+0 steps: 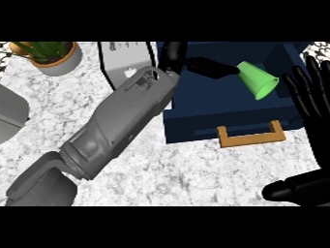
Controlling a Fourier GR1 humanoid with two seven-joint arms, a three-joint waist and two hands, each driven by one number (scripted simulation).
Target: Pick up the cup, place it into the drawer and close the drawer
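A green cup (pixel 258 80) lies tilted over the open dark blue drawer (pixel 196 127), its mouth facing the lower right. My left hand (pixel 204 66) reaches in from the lower left across the drawer's left side, and its fingers reach out to the cup's narrow base. The drawer is pulled out toward me, with its wooden handle (pixel 251 136) at the front. My right hand (pixel 316 95) rests open at the right edge, fingers up, just right of the cup and apart from it.
A potted plant (pixel 53 56) stands at the back left. A grey-and-white appliance (pixel 127 59) sits behind my left forearm. A grey rounded object (pixel 0 114) lies at the left edge. Speckled countertop (pixel 196 174) stretches in front of the drawer.
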